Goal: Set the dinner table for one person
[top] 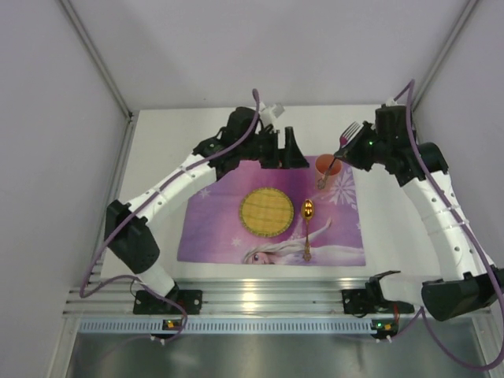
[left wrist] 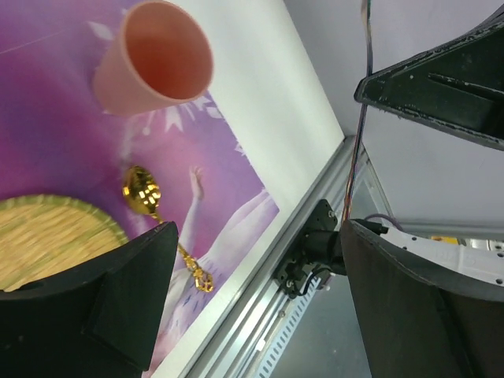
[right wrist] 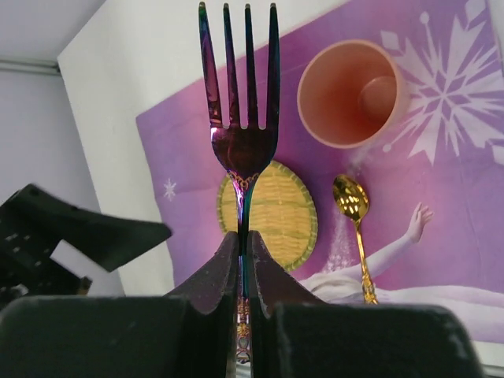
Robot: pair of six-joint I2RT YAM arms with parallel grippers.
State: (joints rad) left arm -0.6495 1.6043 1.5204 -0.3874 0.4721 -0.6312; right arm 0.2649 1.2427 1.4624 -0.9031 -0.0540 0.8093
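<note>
The white dinner table point(top: 157, 157) carries a purple printed placemat point(top: 220, 236). On the placemat lie a round yellow woven mat point(top: 266, 210), a gold spoon point(top: 307, 224) to its right and a pink cup point(top: 325, 165) at the far right corner. My right gripper point(top: 354, 150) is shut on an iridescent fork point(right wrist: 240, 118), tines up, held in the air above the cup; the jaws clamp its handle in the right wrist view point(right wrist: 244, 244). My left gripper point(top: 295, 150) is open and empty, hovering over the placemat's far edge just left of the cup point(left wrist: 157, 59).
An aluminium rail point(top: 252, 299) with the arm bases runs along the near table edge. Grey walls enclose the table at the back and both sides. The two grippers are close together near the cup.
</note>
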